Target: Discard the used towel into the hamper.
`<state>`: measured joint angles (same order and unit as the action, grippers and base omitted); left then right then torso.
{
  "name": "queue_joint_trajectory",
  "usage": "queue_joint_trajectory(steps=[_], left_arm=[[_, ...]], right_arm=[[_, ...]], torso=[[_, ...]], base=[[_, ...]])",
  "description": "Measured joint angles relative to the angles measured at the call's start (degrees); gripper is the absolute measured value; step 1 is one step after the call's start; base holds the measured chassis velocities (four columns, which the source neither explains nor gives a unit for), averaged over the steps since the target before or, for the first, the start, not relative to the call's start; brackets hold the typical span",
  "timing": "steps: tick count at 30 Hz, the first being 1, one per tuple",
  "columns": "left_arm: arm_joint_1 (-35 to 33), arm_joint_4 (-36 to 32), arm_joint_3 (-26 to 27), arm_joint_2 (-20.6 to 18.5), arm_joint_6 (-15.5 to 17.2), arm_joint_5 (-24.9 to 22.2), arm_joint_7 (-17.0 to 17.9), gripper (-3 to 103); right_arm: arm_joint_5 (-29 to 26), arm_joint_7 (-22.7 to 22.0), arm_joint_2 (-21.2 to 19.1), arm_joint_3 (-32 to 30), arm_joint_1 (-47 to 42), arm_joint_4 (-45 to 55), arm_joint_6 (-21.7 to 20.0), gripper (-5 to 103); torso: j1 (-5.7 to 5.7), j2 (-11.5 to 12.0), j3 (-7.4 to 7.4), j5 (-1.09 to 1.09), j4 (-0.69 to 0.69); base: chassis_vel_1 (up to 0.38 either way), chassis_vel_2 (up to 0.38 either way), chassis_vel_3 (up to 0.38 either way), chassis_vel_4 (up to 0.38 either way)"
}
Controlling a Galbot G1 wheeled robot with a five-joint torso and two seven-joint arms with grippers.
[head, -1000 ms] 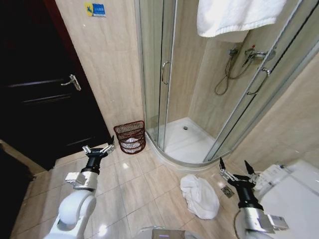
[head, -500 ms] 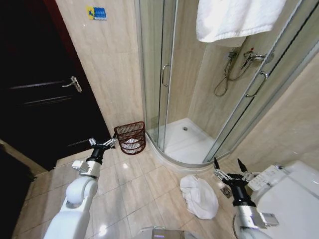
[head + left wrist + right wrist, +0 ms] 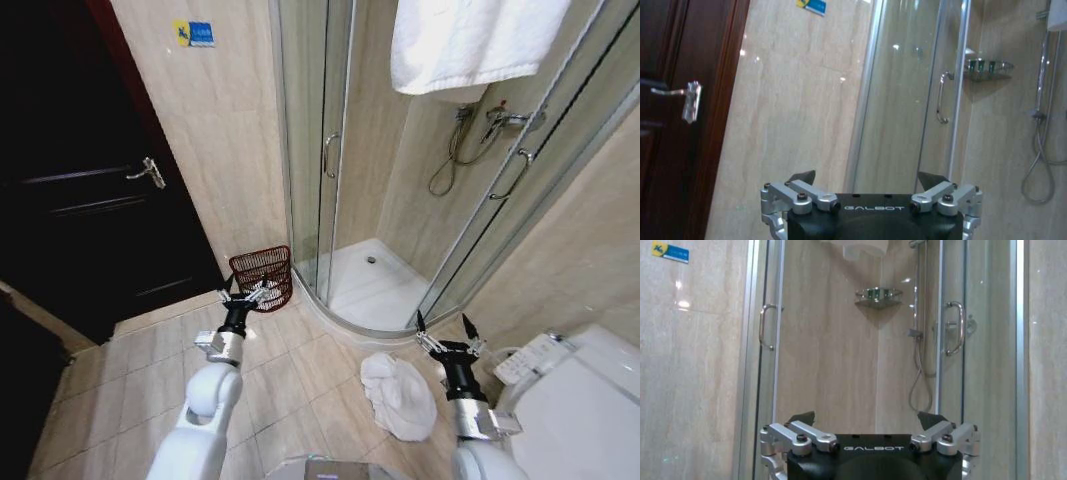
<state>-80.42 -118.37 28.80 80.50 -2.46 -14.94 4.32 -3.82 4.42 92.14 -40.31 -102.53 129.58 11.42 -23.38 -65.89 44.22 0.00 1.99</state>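
A crumpled white towel (image 3: 400, 394) lies on the glossy beige floor tiles (image 3: 290, 385), just outside the raised curved sill of the glass-walled corner shower cabin (image 3: 372, 262) and near the white toilet (image 3: 575, 395) at the right edge of the head view. The small dark red-brown openwork wire hamper (image 3: 263, 275) stands on the floor against the beige stone-look wall (image 3: 215, 130), between the shower's glass door and the dark wooden door with a silver lever handle (image 3: 85, 190); something pale lies inside it. The left gripper (image 3: 243, 297) hangs in front of the hamper's lower edge and hides part of it, its fingers spread wide and holding nothing. The right gripper (image 3: 444, 335) hovers just beside the towel, toward the toilet, its fingers likewise wide apart and empty. Another white towel (image 3: 470, 40) is draped over the top of the shower frame, above a chrome shower hose and mixer (image 3: 470, 140). A small blue and yellow sign (image 3: 195, 33) is fixed high on the wall.
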Motion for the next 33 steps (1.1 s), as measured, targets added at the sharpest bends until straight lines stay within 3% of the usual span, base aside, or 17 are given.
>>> queue_joint_trajectory(steps=[10,33], left_arm=[[1.0,0.4,4.5,-1.1,-0.2,-0.2,-3.8,100],[0.5,-0.1,4.2,-1.1,-0.6,-0.8,-4.9,100]], right_arm=[[0.5,0.1,0.0,0.0,-0.2,0.6,-0.5,100],[0.2,1.1,0.0,-1.7,-0.5,1.5,-1.4,100]], torso=[[-0.83,-1.8,1.02,0.0,0.01],[-3.02,-6.7,3.65,0.0,0.0]], base=[[0.0,0.0,0.0,0.0],[0.0,0.0,0.0,0.0]])
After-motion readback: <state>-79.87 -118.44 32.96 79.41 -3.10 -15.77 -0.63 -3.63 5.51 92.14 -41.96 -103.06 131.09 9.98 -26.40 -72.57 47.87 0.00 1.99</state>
